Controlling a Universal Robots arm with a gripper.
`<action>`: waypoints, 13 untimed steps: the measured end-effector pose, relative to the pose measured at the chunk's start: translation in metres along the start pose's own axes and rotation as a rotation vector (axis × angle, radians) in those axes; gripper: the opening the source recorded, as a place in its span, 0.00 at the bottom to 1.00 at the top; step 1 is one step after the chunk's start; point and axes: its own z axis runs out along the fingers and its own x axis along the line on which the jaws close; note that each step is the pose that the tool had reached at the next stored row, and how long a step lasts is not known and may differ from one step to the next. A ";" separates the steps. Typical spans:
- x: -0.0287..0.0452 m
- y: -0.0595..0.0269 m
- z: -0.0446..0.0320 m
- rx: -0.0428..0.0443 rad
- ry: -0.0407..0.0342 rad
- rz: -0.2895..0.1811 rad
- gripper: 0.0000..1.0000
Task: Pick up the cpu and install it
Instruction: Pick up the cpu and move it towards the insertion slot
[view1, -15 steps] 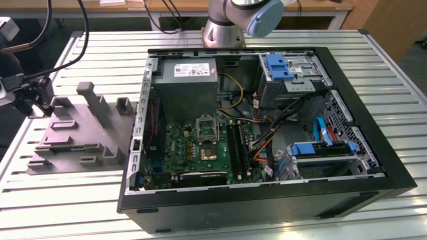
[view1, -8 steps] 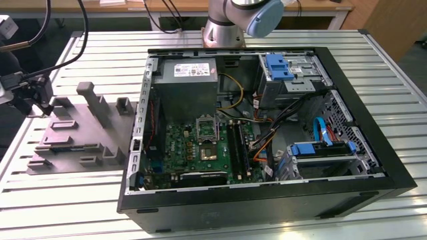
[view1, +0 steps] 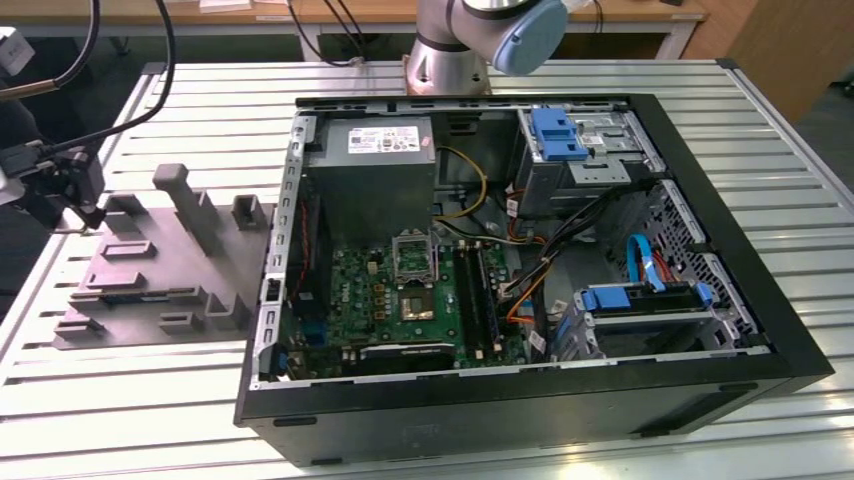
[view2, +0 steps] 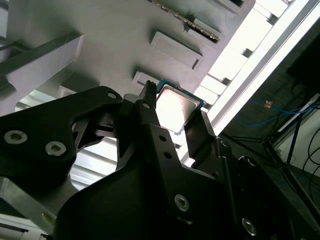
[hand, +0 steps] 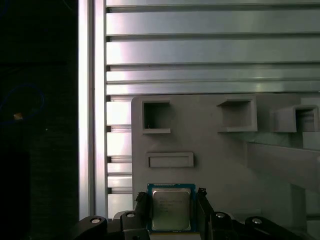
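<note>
Robotics lab: opened computer case (view1: 534, 410) on slatted aluminium bench (view1: 160, 400), robot arm (view1: 447, 60) mounted.

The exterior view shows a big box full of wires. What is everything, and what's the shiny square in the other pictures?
The box is an open computer case on a slatted metal table, with a robot arm mounted beside it. On the exterior view's left lies a grey tray. Both wrist views come from cameras riding on the arm. The shiny square is the cpu, the computer's thinking chip, held between the arm's fingers. The arm's end effector, its grabbing part, sits around it.
</note>
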 end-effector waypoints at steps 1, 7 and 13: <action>0.0000 0.0000 -0.0002 -0.0001 -0.0001 0.000 0.47; 0.0000 0.0001 -0.0023 0.0000 -0.0001 0.000 0.47; 0.0000 0.0002 -0.0043 -0.0001 -0.0002 0.000 0.47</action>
